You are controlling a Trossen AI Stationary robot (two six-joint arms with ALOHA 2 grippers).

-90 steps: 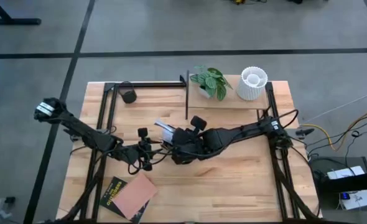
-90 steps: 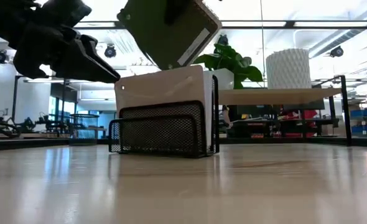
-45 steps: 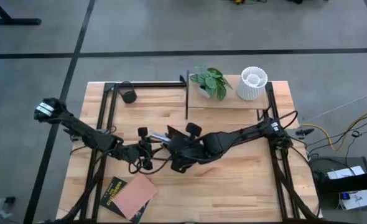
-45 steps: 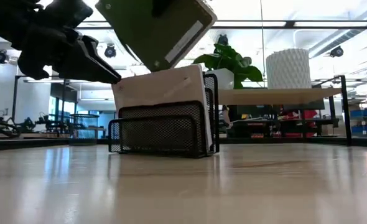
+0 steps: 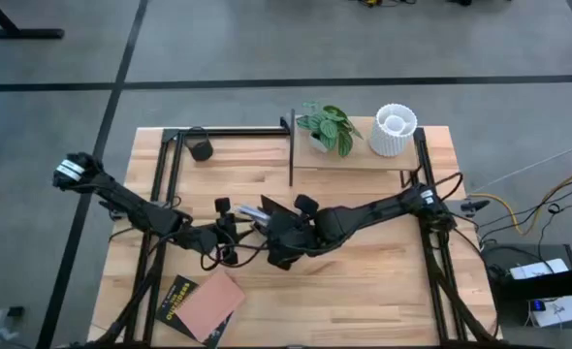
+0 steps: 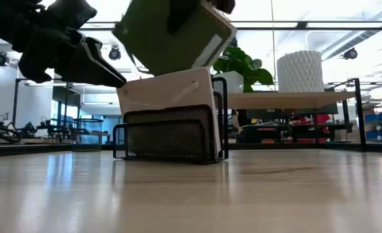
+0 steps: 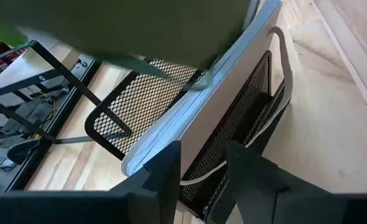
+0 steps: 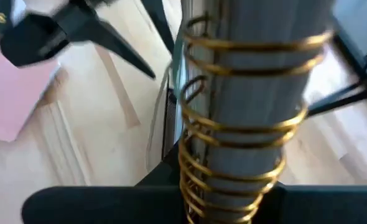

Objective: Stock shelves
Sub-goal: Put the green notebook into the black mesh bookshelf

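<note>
my right gripper [image 5: 288,233] sits at the centre of the high view, closed on a green spiral-bound notebook [image 6: 173,35], whose gold wire coil [image 8: 233,118] runs up the middle of the right wrist view between my fingers. in the low view the notebook hangs tilted at the top centre of the frame, just above a black mesh book rack [image 6: 171,134] and not resting in it. a white book [image 6: 168,94] already leans in that rack, its top edge tipped toward the left of the frame. my left gripper [image 5: 226,233] is just left of the right one in the high view, and in the low view it shows at the upper left with its fingers [image 6: 97,61] pointing at the white book's upper corner; in the left wrist view my two fingers [image 7: 171,177] stand slightly apart with nothing between them, right against the white book's edge [image 7: 196,112]. the shelves [image 5: 364,160] lie at the upper right of the high view, along the far edge of the table [image 5: 383,281], well apart from both grippers, with a leafy potted plant [image 5: 327,126] and a white ribbed pot [image 5: 394,130] standing on the board. in the low view the shelves [image 6: 288,100] sit behind and to the right of the rack. a pink book [image 5: 208,302] and a dark book [image 5: 174,305] under it lie at the lower left of the table.
</note>
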